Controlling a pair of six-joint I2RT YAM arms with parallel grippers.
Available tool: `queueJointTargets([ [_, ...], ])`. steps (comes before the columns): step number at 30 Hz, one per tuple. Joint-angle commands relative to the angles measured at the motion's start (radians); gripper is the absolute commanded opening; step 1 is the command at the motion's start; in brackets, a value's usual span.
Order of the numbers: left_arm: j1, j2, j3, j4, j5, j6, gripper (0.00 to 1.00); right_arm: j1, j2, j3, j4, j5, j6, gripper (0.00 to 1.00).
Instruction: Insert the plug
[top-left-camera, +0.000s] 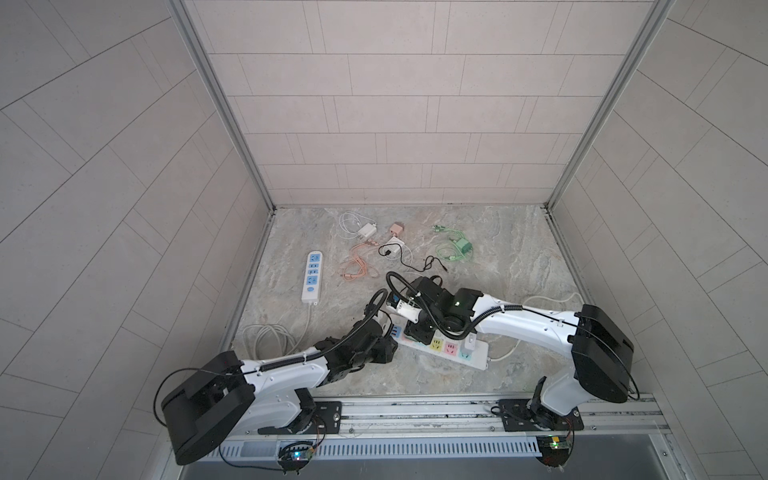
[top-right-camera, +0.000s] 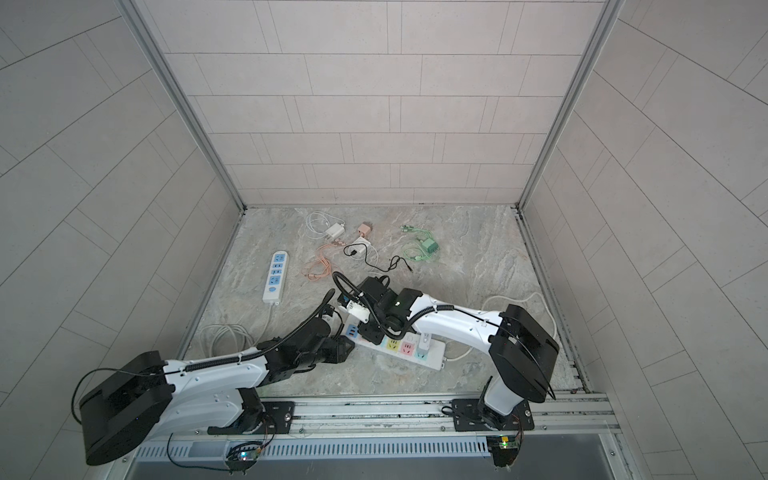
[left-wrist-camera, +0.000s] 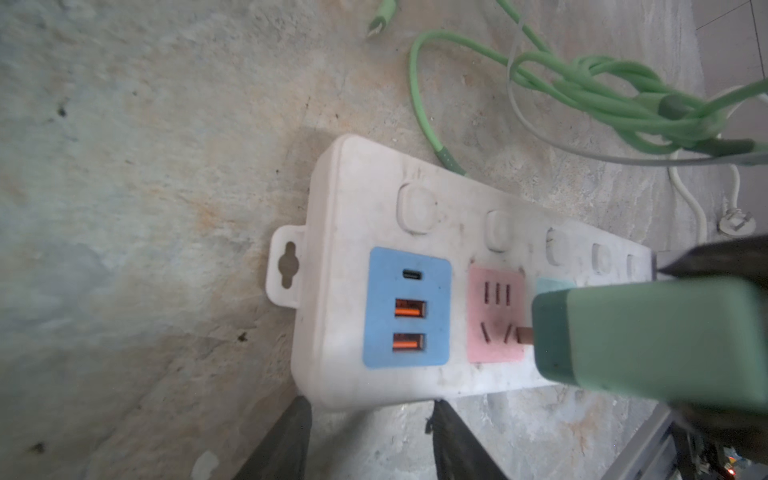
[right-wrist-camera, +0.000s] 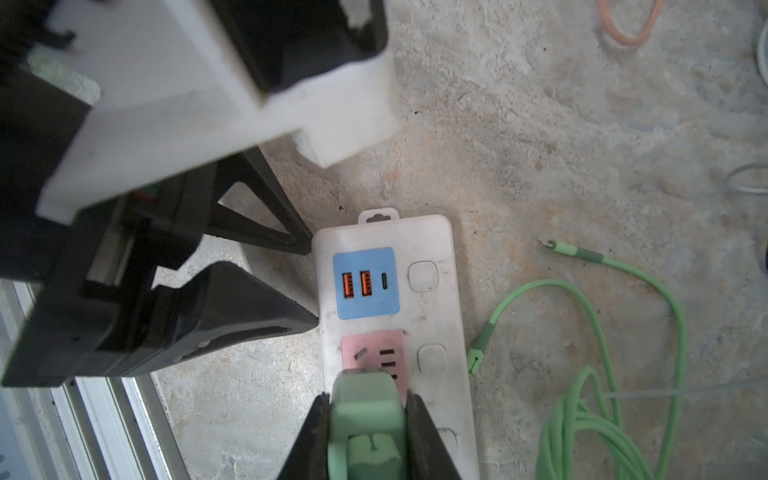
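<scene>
A green plug (right-wrist-camera: 368, 411) sits between the fingers of my right gripper (right-wrist-camera: 368, 399), which is shut on it. In the left wrist view the plug (left-wrist-camera: 648, 336) hovers over the pink socket (left-wrist-camera: 494, 316) of the white power strip (left-wrist-camera: 365, 199), with one metal prong (left-wrist-camera: 524, 336) showing just above it. The strip (right-wrist-camera: 436, 241) lies flat on the marble floor. My left gripper (left-wrist-camera: 370, 409) is open, both fingertips resting against the strip's long side near the blue USB panel (right-wrist-camera: 365, 282). In both top views the blue USB panel shows between the two grippers.
A loose green cable (right-wrist-camera: 590, 291) coils beside the strip. A white plug (top-left-camera: 471, 344) stands in the strip's far end. Further back lie a second strip (top-left-camera: 312, 276), white (top-left-camera: 368, 230), pink (top-left-camera: 397, 227) and green chargers (top-left-camera: 462, 247), and orange (top-left-camera: 357, 270) and black cables (top-left-camera: 399, 253).
</scene>
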Motion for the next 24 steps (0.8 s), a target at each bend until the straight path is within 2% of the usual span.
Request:
queueJointTargets([
  [1,-0.002,0.062,-0.013,-0.106,-0.029,0.025,0.52,-0.009,-0.034,0.002,0.023,0.037,-0.006,0.00],
  [5,-0.001,0.065,-0.013,-0.089,-0.009,0.025,0.53,-0.016,-0.027,0.012,0.029,0.054,-0.004,0.00],
  [7,-0.001,0.039,-0.013,-0.111,-0.017,0.025,0.56,-0.016,-0.026,0.019,0.039,0.058,-0.002,0.00],
  [11,-0.001,-0.064,-0.013,-0.188,-0.054,0.024,0.70,-0.019,-0.016,0.029,0.055,0.060,0.004,0.00],
  [14,-0.001,-0.155,-0.019,-0.242,-0.105,0.014,0.75,-0.021,-0.001,0.041,0.064,0.044,0.008,0.00],
  [21,0.002,-0.363,-0.078,-0.331,-0.197,0.000,0.78,-0.021,0.044,0.058,0.076,0.027,0.008,0.00],
  [24,0.002,-0.410,-0.081,-0.369,-0.211,0.000,0.79,-0.021,0.054,0.057,0.077,0.021,0.010,0.00],
])
